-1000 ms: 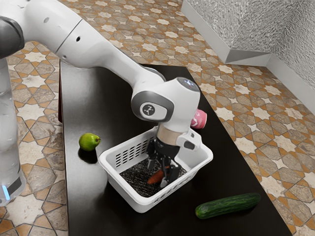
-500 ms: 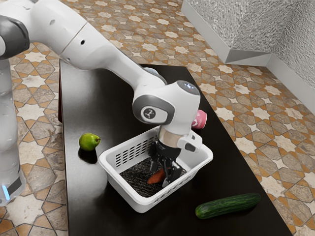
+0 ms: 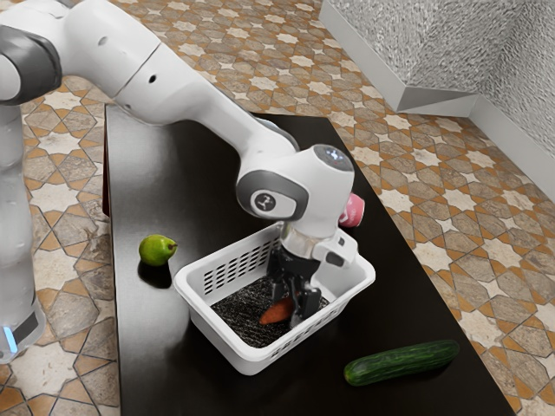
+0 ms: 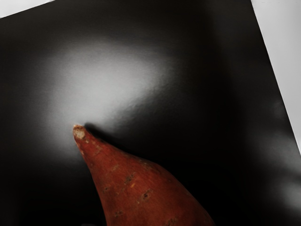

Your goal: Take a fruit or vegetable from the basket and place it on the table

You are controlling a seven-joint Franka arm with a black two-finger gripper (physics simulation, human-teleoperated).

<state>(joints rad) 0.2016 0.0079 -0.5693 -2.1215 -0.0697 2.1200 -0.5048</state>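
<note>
A sweet potato [image 4: 141,193], rust-red and flecked with small dark pits, narrows to a pale, blunt tip [image 4: 79,132] against the basket's glossy black floor [image 4: 202,94]. Soft glare spreads near the tip; pale basket walls [image 4: 277,56] border the floor.

Indoors, type unclear | star-patt. tile flr [image 3: 460,208] | txtrd wall [image 3: 408,43]

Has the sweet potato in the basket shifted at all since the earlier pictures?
No, not visibly: in the exterior view, the part of the sweet potato that shows lies at the same spot against the basket.
</note>
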